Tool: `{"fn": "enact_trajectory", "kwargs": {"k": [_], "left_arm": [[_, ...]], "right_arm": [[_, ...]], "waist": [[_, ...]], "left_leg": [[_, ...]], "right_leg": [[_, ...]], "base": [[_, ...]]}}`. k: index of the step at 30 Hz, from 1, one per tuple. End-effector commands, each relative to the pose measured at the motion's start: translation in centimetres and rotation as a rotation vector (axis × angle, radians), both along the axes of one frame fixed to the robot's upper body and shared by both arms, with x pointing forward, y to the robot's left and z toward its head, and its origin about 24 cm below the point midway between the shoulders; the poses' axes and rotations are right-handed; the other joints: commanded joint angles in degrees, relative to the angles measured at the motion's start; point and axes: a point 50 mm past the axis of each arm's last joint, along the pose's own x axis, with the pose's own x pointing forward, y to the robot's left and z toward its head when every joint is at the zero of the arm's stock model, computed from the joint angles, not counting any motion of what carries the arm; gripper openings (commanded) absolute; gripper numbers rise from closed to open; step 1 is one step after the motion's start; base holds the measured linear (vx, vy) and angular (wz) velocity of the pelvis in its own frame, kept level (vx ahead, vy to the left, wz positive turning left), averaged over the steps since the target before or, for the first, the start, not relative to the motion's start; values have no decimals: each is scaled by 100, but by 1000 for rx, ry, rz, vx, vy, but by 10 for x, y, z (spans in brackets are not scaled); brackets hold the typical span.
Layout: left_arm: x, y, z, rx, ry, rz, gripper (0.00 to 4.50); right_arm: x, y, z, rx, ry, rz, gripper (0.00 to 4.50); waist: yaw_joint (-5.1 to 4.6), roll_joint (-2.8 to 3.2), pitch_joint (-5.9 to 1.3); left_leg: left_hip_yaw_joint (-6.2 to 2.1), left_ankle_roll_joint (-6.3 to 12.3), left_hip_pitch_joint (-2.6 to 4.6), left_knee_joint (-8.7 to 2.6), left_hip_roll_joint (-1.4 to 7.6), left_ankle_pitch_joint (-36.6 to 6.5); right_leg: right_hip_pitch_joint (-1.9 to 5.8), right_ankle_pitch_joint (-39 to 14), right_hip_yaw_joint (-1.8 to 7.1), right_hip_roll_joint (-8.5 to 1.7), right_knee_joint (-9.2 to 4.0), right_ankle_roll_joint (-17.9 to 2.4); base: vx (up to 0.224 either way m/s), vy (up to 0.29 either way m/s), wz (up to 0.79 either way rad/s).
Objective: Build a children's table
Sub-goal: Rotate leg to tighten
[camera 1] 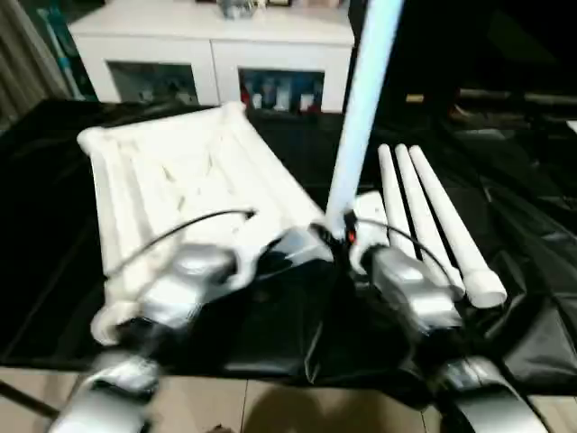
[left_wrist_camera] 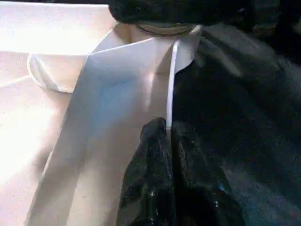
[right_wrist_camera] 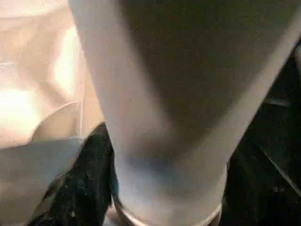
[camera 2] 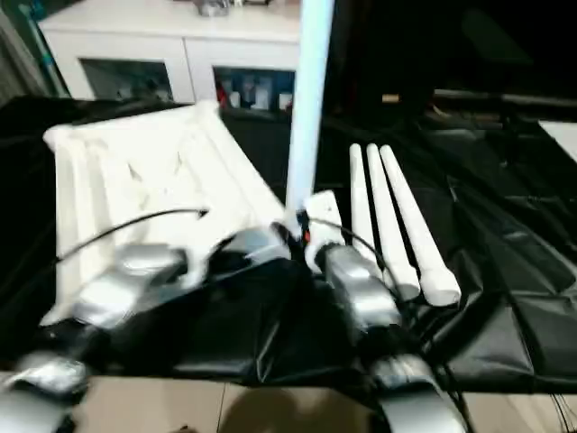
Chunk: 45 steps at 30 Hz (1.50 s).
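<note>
Wide work surface (camera 1: 81, 271) draped in glossy black sheeting (camera 1: 532, 234), creased and wrinkled, with soft highlights along the folds. Beyond its far edge, against the back of the room, a low white cabinet (camera 1: 212, 36) with a flat white top and two glass-fronted doors; behind the glass, small blurred items in blue, red and white. A few indistinct objects on the cabinet top. To the cabinet's left, pale curtain-like folds (camera 1: 25, 54) and a strip of teal. To the right, deep shadow with only faint horizontal shapes visible. Along the near edge, a band of beige floor (camera 1: 270, 406).
</note>
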Motion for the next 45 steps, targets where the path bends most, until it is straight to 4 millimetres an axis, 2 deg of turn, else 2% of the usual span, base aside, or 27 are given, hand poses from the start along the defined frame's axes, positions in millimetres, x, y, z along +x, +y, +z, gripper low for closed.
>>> {"fn": "enact_trajectory", "kwargs": {"k": [1,2,3,5,6,8,11,14,20,23,26,28,32,33,34,35,36,38,40,42,45], "left_arm": [[12,3,5,29,-46,147,0],[13,1,6,34,-52,155,0],[15,-2,7,38,-63,164,0],[16,-2,8,38,-68,170,0],[16,0,9,40,-71,173,0],[17,3,8,62,-75,170,0],[17,6,8,72,-73,164,0],[17,10,7,84,-75,154,0],[15,12,7,83,-71,117,0],[12,10,8,74,-69,59,0],[3,14,7,63,-28,-50,0],[-4,20,8,61,-2,-119,0],[-11,33,9,55,25,-188,0],[-15,43,11,56,37,-232,0],[-15,43,11,56,37,-232,0],[-22,55,14,47,65,-300,0],[-23,57,14,45,66,-312,0],[-25,59,15,43,68,-328,0],[-32,72,20,24,90,-393,0],[-35,80,22,26,106,-410,0],[-33,91,23,63,114,-398,0]], "right_arm": [[-16,29,-26,14,132,57,272],[-15,32,-24,15,126,49,272],[-13,38,-22,53,131,41,272],[-12,39,-21,63,133,40,272],[-12,41,-21,75,134,45,272],[-11,43,-20,105,142,49,272],[-10,45,-19,135,148,57,272],[-8,45,-19,130,150,64,272],[-8,45,-18,147,150,128,272],[-8,44,-17,127,154,180,272],[-8,37,-19,98,189,269,272],[-9,30,-19,96,224,343,272],[-11,16,-20,84,259,447,272],[-14,6,-22,88,301,518,272],[-14,6,-22,88,301,518,272],[-20,-7,-24,60,337,625,272],[-21,-9,-24,55,341,639,272],[-22,-11,-25,49,347,659,272],[-28,-22,-25,39,382,759,272],[-31,-27,-25,35,397,798,272],[-32,-30,-27,17,405,801,272]], "waist": [[-34,-42,-271],[-30,-56,-282],[-18,-46,-289],[-7,-72,-292],[-2,-73,-304],[-3,-58,-304],[-26,-47,-284],[-51,-40,-264],[-49,-46,-256],[-46,-55,-256],[-99,-57,-285],[-147,-52,-290],[-193,-41,-297],[-200,-30,-301],[-203,-40,-293],[-214,-47,-281],[-198,-39,-279],[-196,-34,-277],[-173,-59,-258],[-144,-48,-252],[-122,-45,-233]], "left_leg": [[-79,-118,76,-496,189,-1652],[-72,-84,66,-488,184,-1547],[-61,-28,62,-469,184,-1373],[-51,72,42,-454,176,-1233],[-54,134,20,-446,175,-1057],[-50,195,21,-442,178,-943],[-52,199,31,-470,186,-1127],[-56,101,44,-502,197,-1433],[-53,59,51,-525,201,-1553],[-57,84,25,-534,201,-1488],[-59,202,-30,-509,193,-1048],[-57,295,-42,-484,190,-841],[-41,494,-20,-452,196,-646],[-44,514,-2,-455,206,-685],[-45,526,0,-461,218,-761],[-31,525,2,-465,219,-810],[-35,509,-7,-466,229,-886],[-24,468,25,-474,250,-916],[-10,430,36,-485,252,-1039],[-5,416,38,-490,261,-1055],[-6,300,65,-521,264,-1253]], "right_leg": [[65,-1257,231,-350,-566,-941],[77,-1093,228,-343,-554,-955],[71,-792,226,-337,-534,-996],[98,-560,224,-344,-516,-1038],[120,-327,214,-345,-490,-1059],[120,-102,201,-335,-474,-1097],[115,-246,194,-333,-499,-1130],[95,-633,201,-341,-539,-1109],[82,-945,217,-356,-584,-1020],[101,-951,216,-363,-583,-1008],[151,-360,200,-351,-512,-1133],[160,80,189,-330,-472,-1254],[161,630,180,-312,-429,-1494],[159,632,174,-311,-427,-1550],[164,546,170,-317,-433,-1589],[153,491,175,-311,-443,-1608],[170,392,168,-318,-444,-1615],[144,352,174,-311,-440,-1638],[131,141,180,-318,-459,-1656],[118,73,183,-309,-451,-1633],[87,-281,197,-325,-482,-1616]], "base": [[0,0,0],[0,0,0],[0,0,0],[0,0,0],[0,0,0],[0,0,0],[0,0,0],[0,0,0],[0,0,0],[0,0,0],[0,0,0],[0,0,0],[0,0,0],[0,0,0],[0,0,0],[0,0,0],[0,0,0],[0,0,0],[0,0,0],[0,0,0],[0,0,0]]}}
